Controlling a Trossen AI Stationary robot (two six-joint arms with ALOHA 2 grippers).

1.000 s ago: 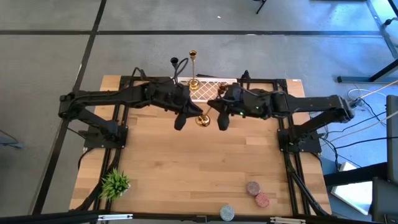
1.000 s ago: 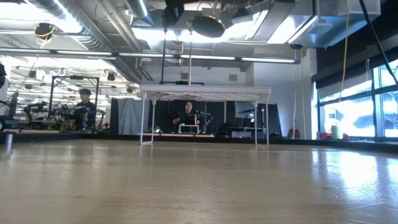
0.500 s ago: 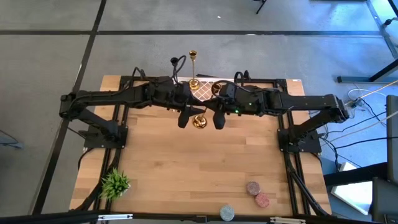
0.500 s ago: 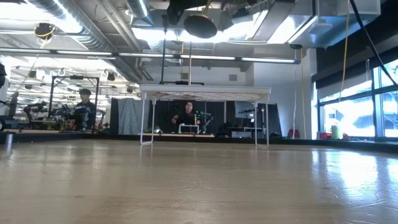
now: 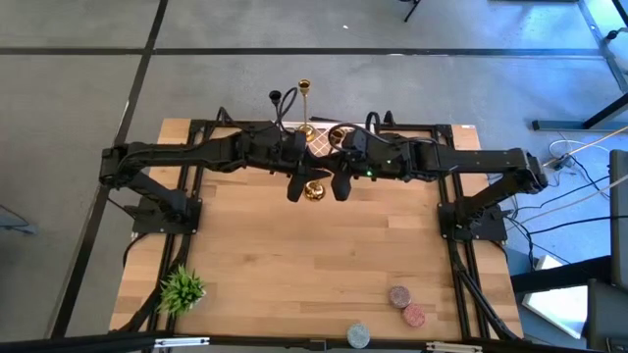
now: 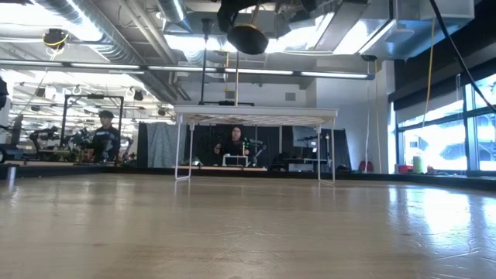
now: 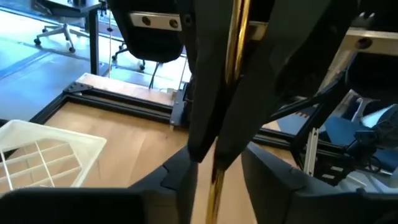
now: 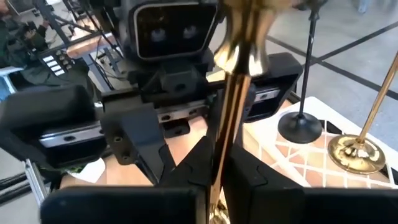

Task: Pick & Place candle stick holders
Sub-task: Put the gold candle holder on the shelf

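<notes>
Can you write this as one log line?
right hand: grips gold holder; left hand: open around its stem; holder: in air

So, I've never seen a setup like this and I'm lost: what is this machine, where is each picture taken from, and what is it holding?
It is a robot with two dark arms at a wooden table. One camera looks straight down, one looks level across the tabletop into the room behind, and one sits on each wrist.

At the back middle, the right gripper is closed on the stem of a gold candle holder, lifted off the table. The left gripper is beside it, its fingers apart on either side of the same stem.

Behind them, a second gold holder and a black holder stand on a white lattice tray. Near the front lie a small green plant and three small round discs.
</notes>
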